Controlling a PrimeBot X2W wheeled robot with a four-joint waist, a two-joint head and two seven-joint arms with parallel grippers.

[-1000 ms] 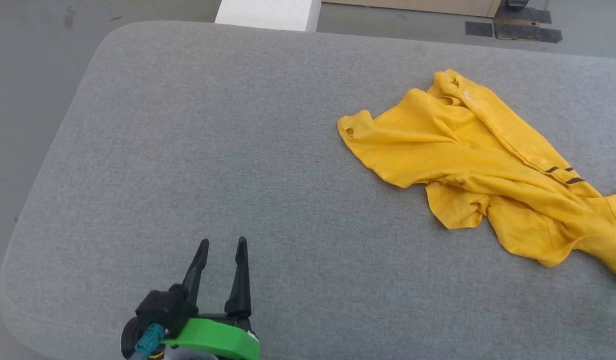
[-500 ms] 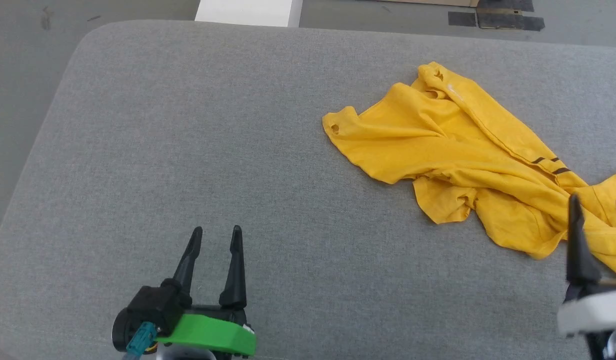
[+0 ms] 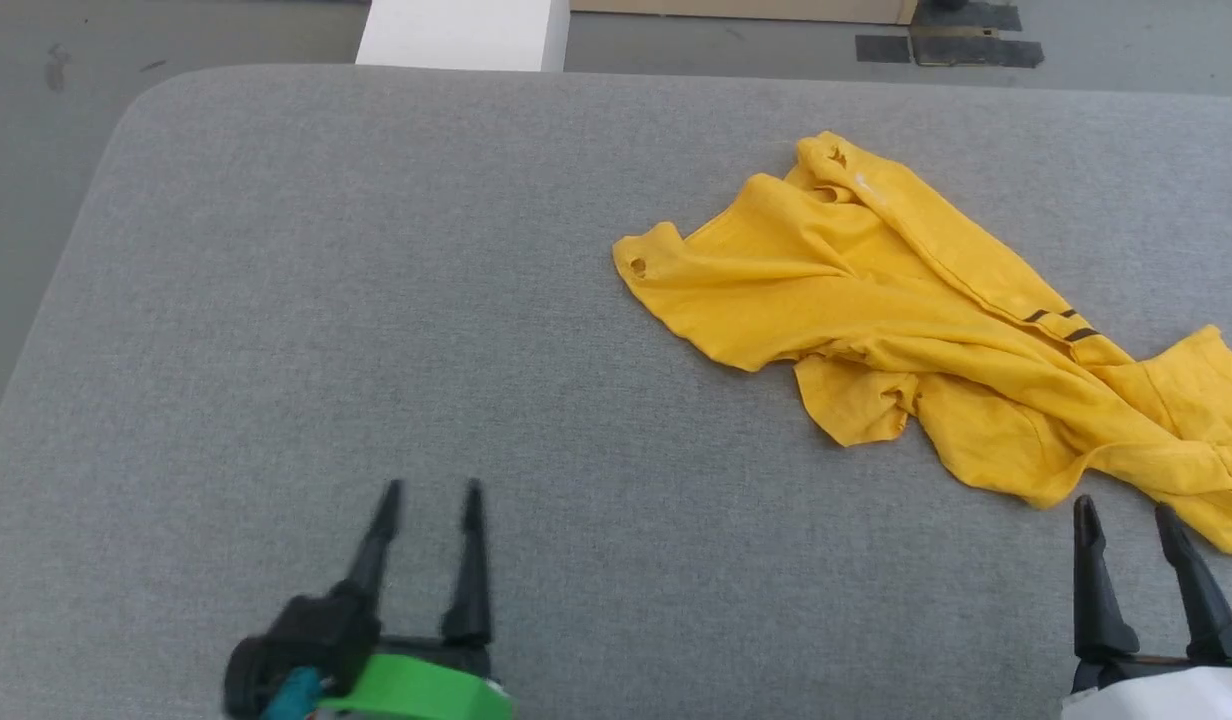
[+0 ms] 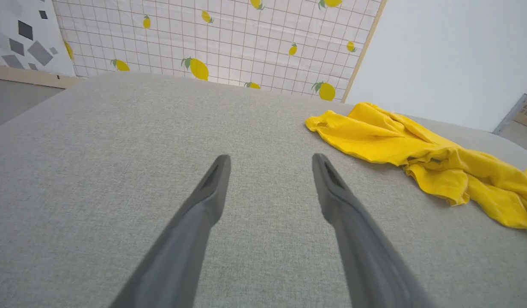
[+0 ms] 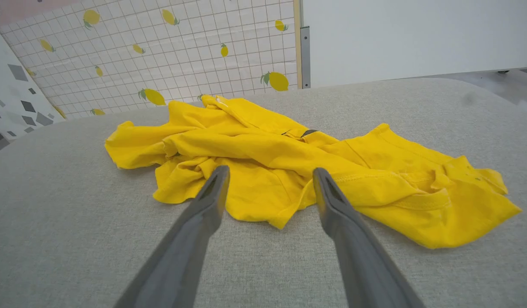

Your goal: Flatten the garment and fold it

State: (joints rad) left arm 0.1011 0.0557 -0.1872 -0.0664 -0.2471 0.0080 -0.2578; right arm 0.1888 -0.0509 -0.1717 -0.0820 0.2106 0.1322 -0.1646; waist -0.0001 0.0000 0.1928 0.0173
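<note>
Head pan aside, right gripper (image 3: pixel 1124 510) has come in at lower right, jaws spread and empty, tips just short of the crumpled garment (image 3: pixel 906 300) on the right side of the grey pad (image 3: pixel 326 300); left gripper (image 3: pixel 431 490) spread, well apart; flattening not started, first grab likely next.

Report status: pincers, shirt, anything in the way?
Left pincer open, empty. Right pincer open, empty, near garment. Garment crumpled, untouched, on grey surface. Nothing blocking.

A crumpled yellow T-shirt (image 3: pixel 906 310) lies on the grey padded table (image 3: pixel 326 300).
</note>
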